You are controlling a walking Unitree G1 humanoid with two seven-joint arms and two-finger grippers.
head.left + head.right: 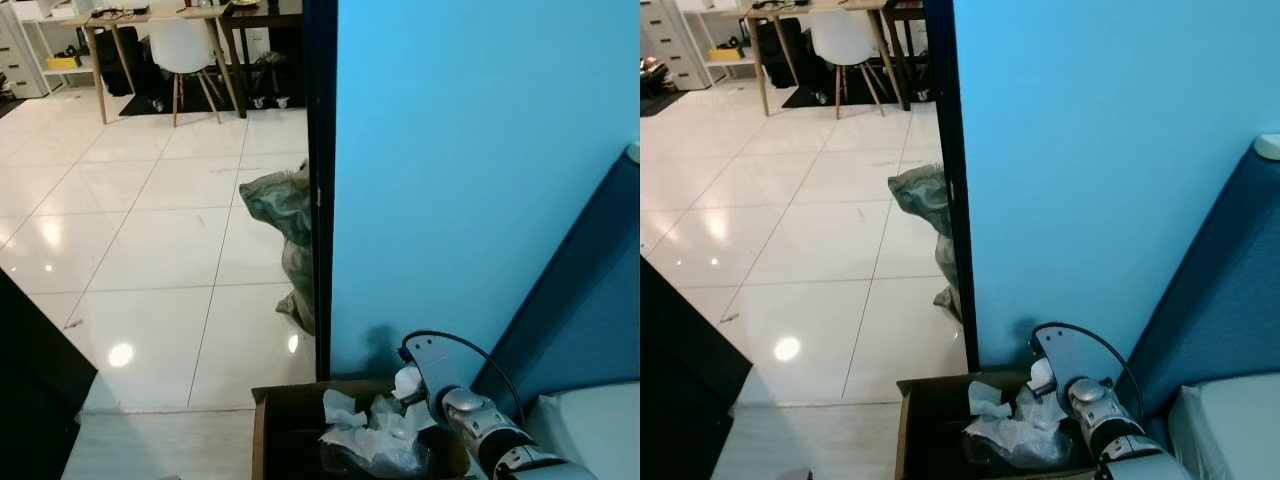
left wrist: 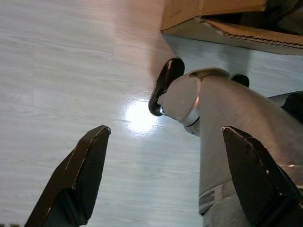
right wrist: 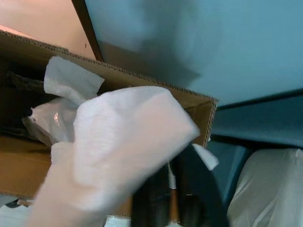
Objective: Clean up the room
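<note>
Right wrist view: right gripper (image 3: 161,189) fingers pinch white tissue (image 3: 123,142) over cardboard box (image 3: 199,106); left gripper (image 2: 165,175) fingers spread.

One cardboard box (image 1: 262,430) sits at the bottom centre of the frame, holding several crumpled white tissues (image 1: 372,430), too bunched to count. One grey-green trash bag (image 1: 285,215) stands mid-frame beside one blue wall panel (image 1: 470,170). Upper left: one white chair (image 1: 183,45), one wooden table (image 1: 150,18) and one darker table (image 1: 262,18).
</note>
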